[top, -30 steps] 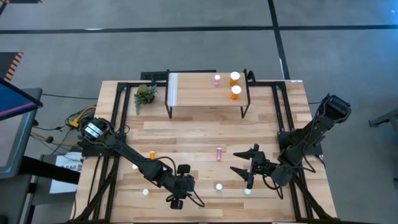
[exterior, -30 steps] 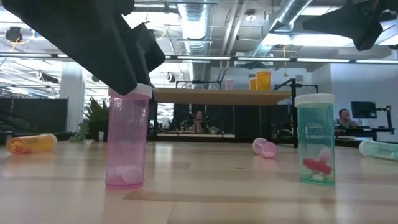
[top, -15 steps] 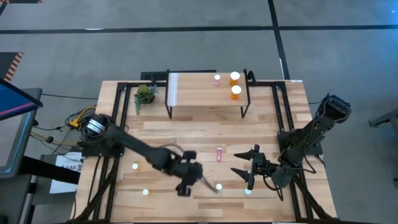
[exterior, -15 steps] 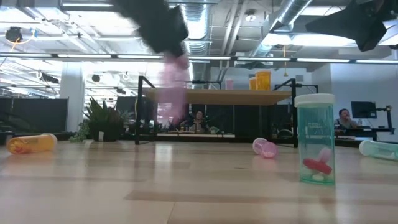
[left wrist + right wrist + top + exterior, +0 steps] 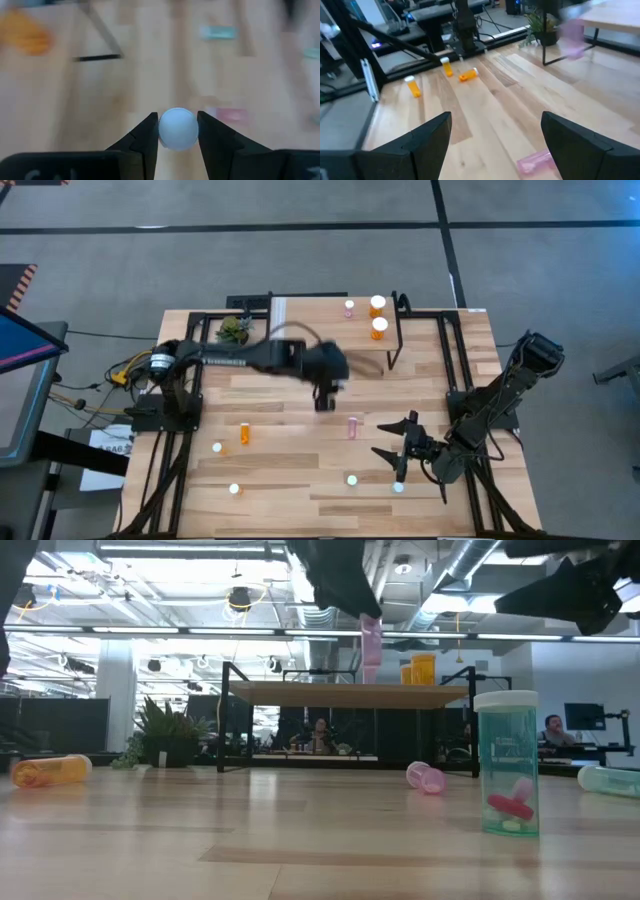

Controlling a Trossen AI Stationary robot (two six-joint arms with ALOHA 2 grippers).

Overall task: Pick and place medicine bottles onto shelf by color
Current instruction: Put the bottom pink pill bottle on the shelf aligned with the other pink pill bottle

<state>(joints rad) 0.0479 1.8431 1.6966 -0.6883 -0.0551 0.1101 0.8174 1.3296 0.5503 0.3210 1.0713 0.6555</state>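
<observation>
We are looking down on the tabletop (image 5: 300,470), with the shelf (image 5: 330,330) standing toward 12 o'clock. Our left end effector (image 5: 324,398) is hovering just at the shelf's 6 o'clock edge, gripping a pink bottle (image 5: 371,641) by its white cap (image 5: 178,128). Our right end effector (image 5: 400,448) is waiting at 4 o'clock with its fingers spread wide, near a teal bottle (image 5: 506,762) standing upright.
</observation>
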